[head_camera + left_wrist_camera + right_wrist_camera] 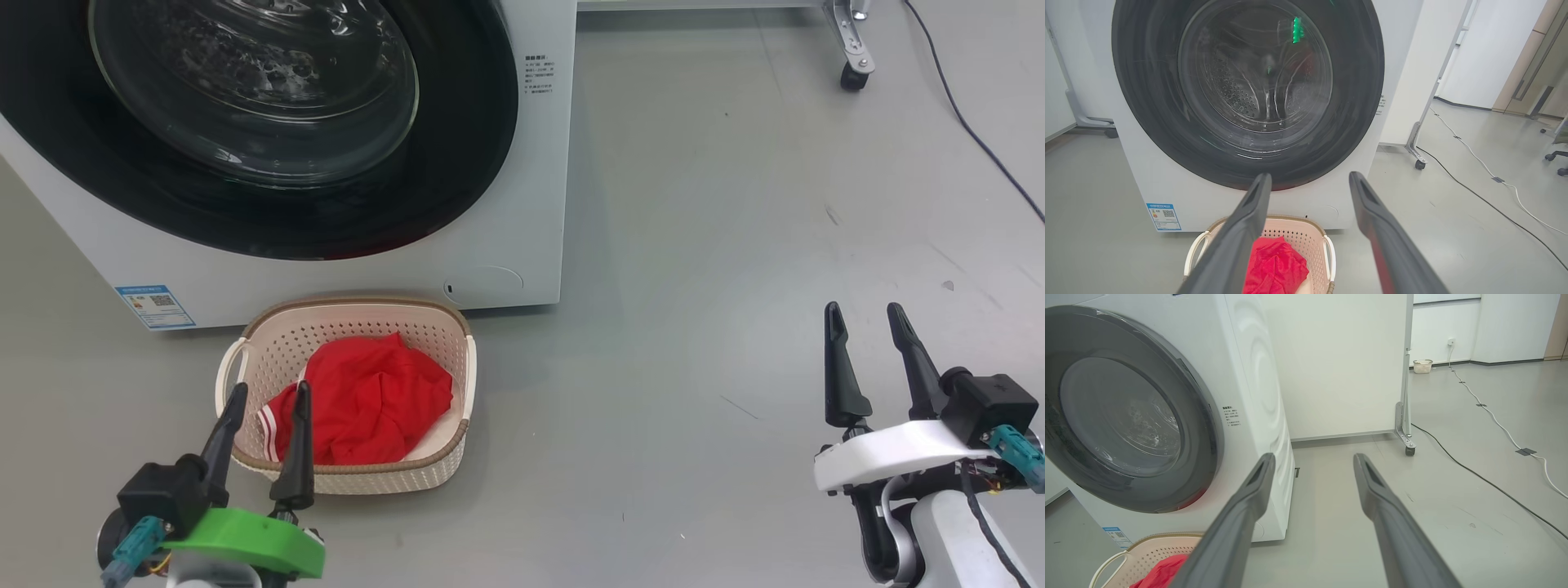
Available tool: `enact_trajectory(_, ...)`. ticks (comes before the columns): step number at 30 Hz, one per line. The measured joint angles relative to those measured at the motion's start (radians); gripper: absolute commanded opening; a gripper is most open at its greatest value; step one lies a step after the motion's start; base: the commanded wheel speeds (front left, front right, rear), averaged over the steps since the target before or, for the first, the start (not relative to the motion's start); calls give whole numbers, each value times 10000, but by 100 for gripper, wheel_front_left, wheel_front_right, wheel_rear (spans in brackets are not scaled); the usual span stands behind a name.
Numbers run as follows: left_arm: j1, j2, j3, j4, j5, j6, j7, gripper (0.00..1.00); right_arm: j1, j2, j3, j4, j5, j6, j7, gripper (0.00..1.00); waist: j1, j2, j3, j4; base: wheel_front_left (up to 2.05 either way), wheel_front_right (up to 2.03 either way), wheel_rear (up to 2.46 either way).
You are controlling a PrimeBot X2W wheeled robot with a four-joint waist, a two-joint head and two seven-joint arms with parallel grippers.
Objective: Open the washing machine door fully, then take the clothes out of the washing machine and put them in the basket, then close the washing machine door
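The washing machine (522, 163) (1400, 61) (1257, 384) stands white at the upper left, its round black door (269, 131) (1247, 92) (1131, 416) lying flush against the front. Through the glass, steel drum holes show and no fabric. Before the machine sits the cream basket (359, 322) (1298, 228) (1151, 549) holding the red clothes (367, 400) (1276, 265) (1163, 571). My left gripper (269, 396) (1309, 179) hangs open and empty over the basket's near left side. Far off on the right, above bare floor, my right gripper (865, 314) (1314, 459) is open and empty.
A white panel on a castor frame (853, 49) (1406, 416) stands right of the machine. A dark cable (971, 122) (1486, 200) (1494, 486) and a white cable (1494, 416) run over the grey floor at the right. A second small basket (1422, 366) sits by the far wall.
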Motion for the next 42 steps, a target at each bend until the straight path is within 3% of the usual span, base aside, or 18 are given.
enact_trajectory(42, 137, -77, 221, 303, -562, 0, 0, 100, 578, 309, -146, -500, -453, 136, 0, 100, 0, 0, 5, 138, 0, 0, 0)
